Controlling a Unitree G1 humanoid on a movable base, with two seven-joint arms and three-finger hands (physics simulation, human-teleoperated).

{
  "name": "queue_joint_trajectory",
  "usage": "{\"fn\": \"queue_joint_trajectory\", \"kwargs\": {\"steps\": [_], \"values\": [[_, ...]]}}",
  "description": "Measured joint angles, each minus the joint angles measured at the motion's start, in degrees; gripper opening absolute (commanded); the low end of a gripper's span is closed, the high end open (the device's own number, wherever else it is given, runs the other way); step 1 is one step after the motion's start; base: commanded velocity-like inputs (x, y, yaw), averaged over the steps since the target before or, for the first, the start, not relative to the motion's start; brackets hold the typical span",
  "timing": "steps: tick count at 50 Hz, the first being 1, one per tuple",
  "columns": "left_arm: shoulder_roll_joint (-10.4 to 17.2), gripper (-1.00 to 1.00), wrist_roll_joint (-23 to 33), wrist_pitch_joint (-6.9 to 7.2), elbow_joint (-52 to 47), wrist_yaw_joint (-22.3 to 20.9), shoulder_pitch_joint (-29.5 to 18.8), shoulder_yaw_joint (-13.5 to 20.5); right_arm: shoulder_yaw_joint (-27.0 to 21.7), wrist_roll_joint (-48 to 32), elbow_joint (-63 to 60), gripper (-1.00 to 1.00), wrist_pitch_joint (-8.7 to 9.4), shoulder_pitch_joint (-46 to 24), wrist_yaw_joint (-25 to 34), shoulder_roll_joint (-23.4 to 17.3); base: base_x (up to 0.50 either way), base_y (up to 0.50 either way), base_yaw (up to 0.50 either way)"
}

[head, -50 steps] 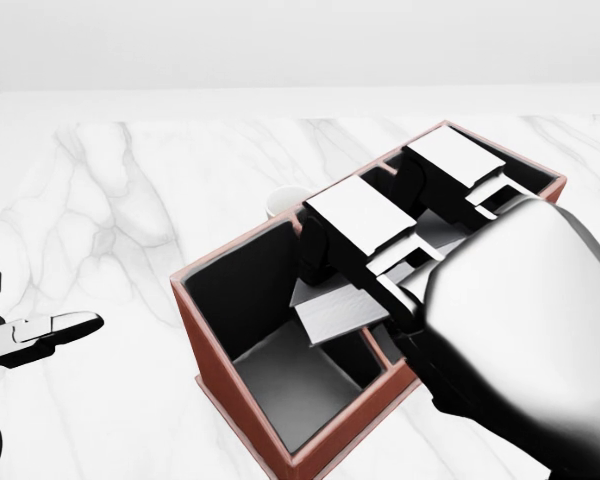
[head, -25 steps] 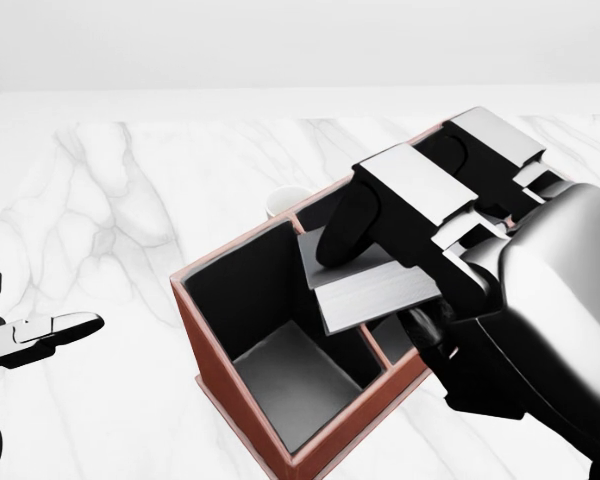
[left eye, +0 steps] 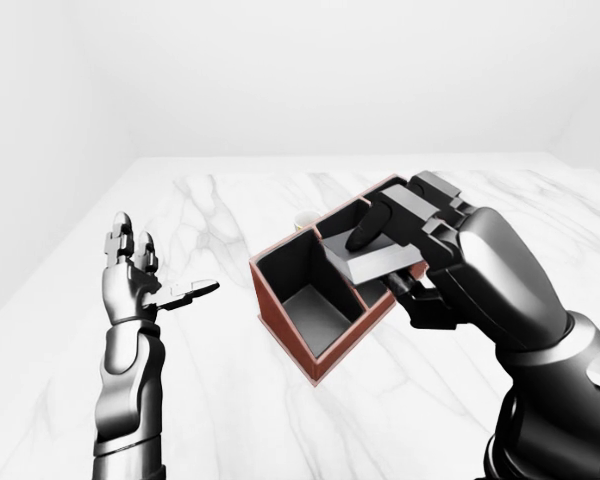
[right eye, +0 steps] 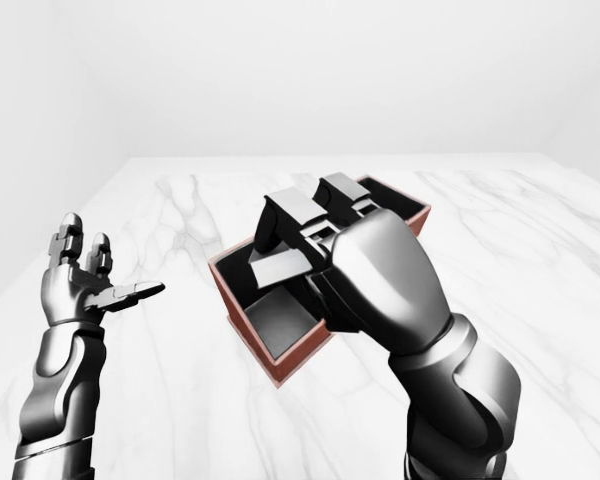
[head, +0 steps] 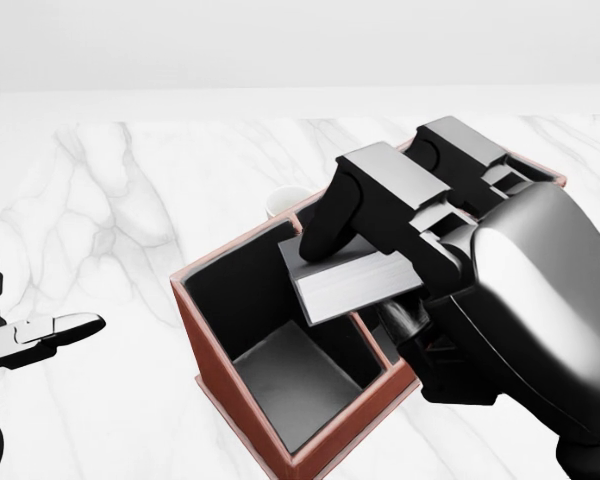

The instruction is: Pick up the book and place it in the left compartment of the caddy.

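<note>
One grey book (head: 355,283) is hanging in the right hand's (head: 460,270) closed fingers, tilted above the divider at the right edge of the caddy's (head: 212,363) left compartment, whose dark well is lying open beneath. A white cup (head: 285,201) is peeking out past the caddy's upper wall. The left hand (left eye: 140,283) is hovering spread and empty, well apart over the marble bench (head: 120,200).
</note>
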Motion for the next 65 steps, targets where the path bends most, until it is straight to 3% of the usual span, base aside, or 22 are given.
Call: {"fn": "queue_joint_trajectory", "kwargs": {"steps": [14, 40, 50, 65], "values": [[0.0, 1.00, 0.1, 0.00, 0.1, 0.0, -0.1, 0.0, 3.4, 2.1, 2.0, -1.00, 0.00, 0.9, 0.0, 1.2, 0.00, 0.00, 0.00], [-0.1, 1.00, 0.2, 0.00, -0.3, 0.0, 0.2, 0.0, -3.1, 36.3, 6.3, -1.00, 0.00, 5.4, 0.0, -2.5, 0.00, 0.00, 0.00], [-0.2, 1.00, 0.3, 0.00, -0.3, 0.0, 0.1, -0.1, -5.2, 42.9, 9.1, -1.00, 0.00, 6.4, 0.0, -3.7, 0.00, 0.00, 0.00], [-0.2, 1.00, 0.4, 0.00, -0.1, 0.0, 0.1, -0.2, -5.5, 46.9, 10.9, -1.00, 0.00, 7.1, 0.0, -4.8, 0.00, 0.00, 0.00]]}}
